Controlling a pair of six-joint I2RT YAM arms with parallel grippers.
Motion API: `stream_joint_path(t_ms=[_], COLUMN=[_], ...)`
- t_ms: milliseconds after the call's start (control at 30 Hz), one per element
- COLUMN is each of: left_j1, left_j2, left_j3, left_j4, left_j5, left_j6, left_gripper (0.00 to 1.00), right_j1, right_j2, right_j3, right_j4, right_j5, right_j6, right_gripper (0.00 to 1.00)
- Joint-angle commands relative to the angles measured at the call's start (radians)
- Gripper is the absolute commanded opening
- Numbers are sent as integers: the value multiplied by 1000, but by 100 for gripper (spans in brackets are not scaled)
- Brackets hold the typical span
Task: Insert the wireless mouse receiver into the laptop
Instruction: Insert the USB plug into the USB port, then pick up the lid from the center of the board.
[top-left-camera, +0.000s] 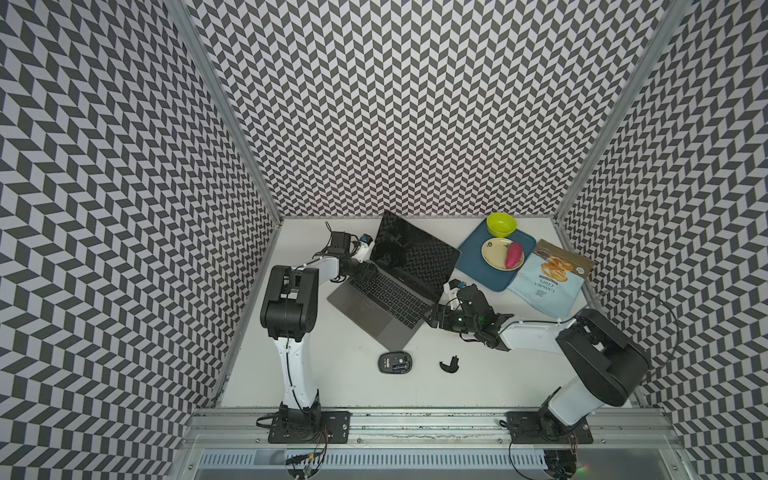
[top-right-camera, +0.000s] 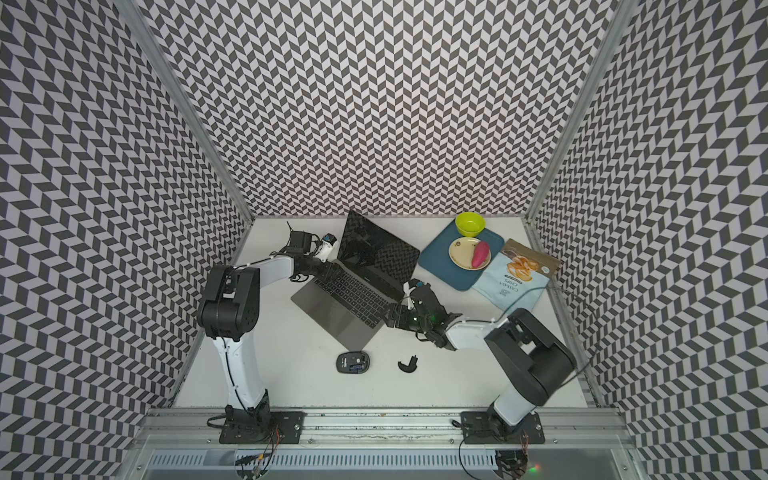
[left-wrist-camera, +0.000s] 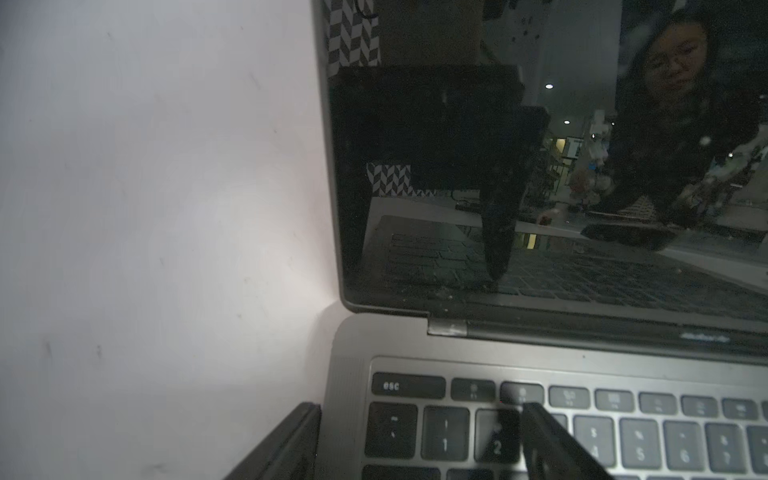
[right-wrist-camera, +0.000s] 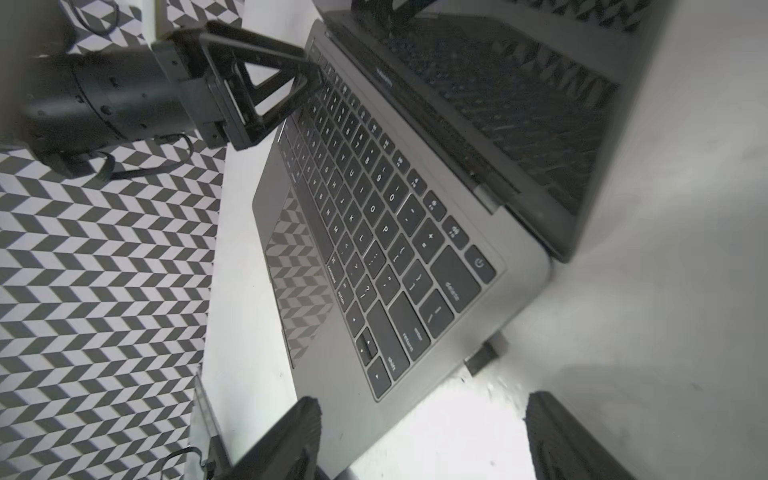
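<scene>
Walls (top-left-camera: 415, 104): black-and-white chevron print throughout. Table (top-left-camera: 332, 374): plain white. Laptop (top-left-camera: 374, 320): dark-grey body, black keys with white legends, glossy black screen mirroring the chevrons. Receiver (right-wrist-camera: 482, 356): black. Mouse (top-left-camera: 395, 362): black, with a small blue patch. Cover (top-left-camera: 449, 364): black. Tray (top-left-camera: 478, 266): dark blue. Bowl (top-left-camera: 501, 223): lime green. Plate (top-left-camera: 494, 253): pale yellow, darker rim. Oval item (top-left-camera: 514, 255) on the plate: magenta. Chips bag (top-left-camera: 544, 291): light blue, brown top, orange picture. Left arm (top-left-camera: 293, 365) and right arm (top-left-camera: 532, 332): white links, black joints.
</scene>
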Motion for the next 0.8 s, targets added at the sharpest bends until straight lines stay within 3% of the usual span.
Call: stream_joint_path(t_ms=[0,167,400,600,767], left_j1=[-16,-29,-87,-96,-96], left_j2=[-132,-358,-690,-924,-1061], left_j3=[-32,-151,-420,-562,-587], left_j4=[31,180,303,236,118], left_j5=[-28,-20,72,75,49], left_j6=[-125,-305,-471,-463,-358], left_gripper=[86,95,95,95,96], right_j1=[1,51,315,413,461], right_j2=[-145,-280,-249,-139,-69], right_j3=[-4,7,95,148,183], right_j4=[-185,-526,-883,-924,-897], right_j5=[117,180,324,352,349], right_j6=[-84,-146,-185,-234,-304], right_gripper=[82,79,65,58,54])
